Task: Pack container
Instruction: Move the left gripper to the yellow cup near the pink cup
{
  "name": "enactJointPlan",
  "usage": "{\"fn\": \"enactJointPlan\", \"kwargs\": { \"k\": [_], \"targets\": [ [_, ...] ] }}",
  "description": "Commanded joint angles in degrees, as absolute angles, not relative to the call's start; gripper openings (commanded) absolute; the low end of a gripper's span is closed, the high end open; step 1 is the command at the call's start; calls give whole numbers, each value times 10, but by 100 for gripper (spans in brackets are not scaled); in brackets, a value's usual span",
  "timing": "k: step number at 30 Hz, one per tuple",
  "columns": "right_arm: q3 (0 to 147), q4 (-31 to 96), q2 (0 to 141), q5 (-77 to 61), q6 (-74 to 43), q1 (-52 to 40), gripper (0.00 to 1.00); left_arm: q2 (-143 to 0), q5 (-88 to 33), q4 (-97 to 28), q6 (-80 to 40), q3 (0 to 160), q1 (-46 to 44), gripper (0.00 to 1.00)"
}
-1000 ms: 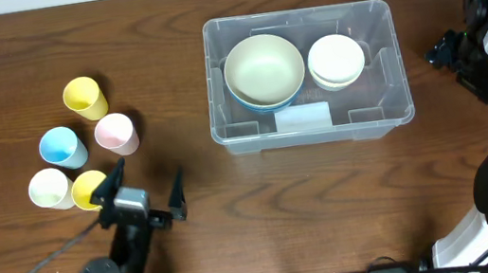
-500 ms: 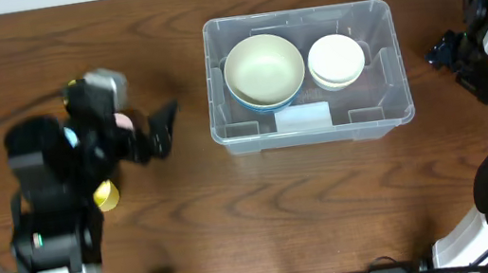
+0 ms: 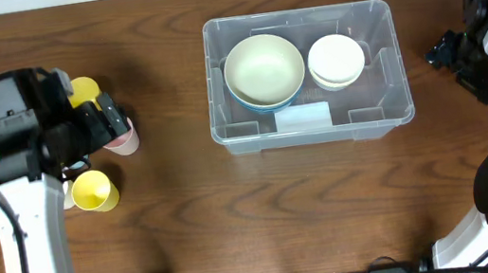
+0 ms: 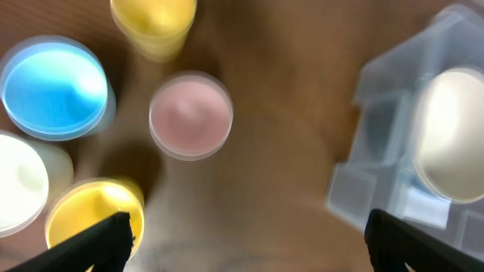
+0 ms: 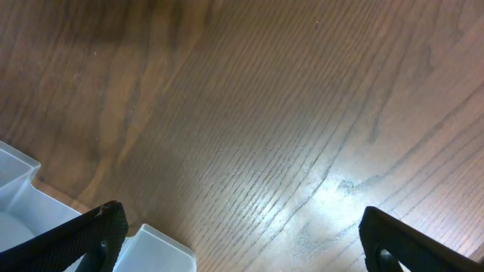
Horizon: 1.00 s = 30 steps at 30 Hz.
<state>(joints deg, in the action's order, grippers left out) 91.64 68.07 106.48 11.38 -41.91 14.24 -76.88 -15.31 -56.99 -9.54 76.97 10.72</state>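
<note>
Now the left gripper (image 4: 248, 227), wide open and empty, hovers with the pink cup (image 4: 190, 115) upper-left of its midpoint; the container (image 3: 385, 115) lies frame-right, by the open, empty right gripper (image 5: 242, 227).

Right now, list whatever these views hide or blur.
The blue cup: overhead, mostly under the left arm; blurred in the left wrist view.
The small bowls: overhead, the top one hides how many are stacked.
The container: right wrist view, cut off by the lower edge, contents unseen.
</note>
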Motion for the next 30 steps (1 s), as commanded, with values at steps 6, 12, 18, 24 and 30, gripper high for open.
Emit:
{"fn": "enactJointPlan", "kwargs": {
  "k": [6,12,18,24,30],
  "targets": [
    [915,681,1058,120,-428,146,99,-876,-91,-639,-133,773,109,98],
    [915,681,1058,120,-428,146,99,-930,-48,-653,-162,773,109,98],
    [915,681,1058,120,-428,146,99,-946,12,-669,-196,771,109,98],
    [915,681,1058,120,-428,146,99,-946,44,-710,-227,770,109,98],
    [915,681,1058,119,-428,146,99,-946,43,-694,-230,738,109,98]
  ]
}}
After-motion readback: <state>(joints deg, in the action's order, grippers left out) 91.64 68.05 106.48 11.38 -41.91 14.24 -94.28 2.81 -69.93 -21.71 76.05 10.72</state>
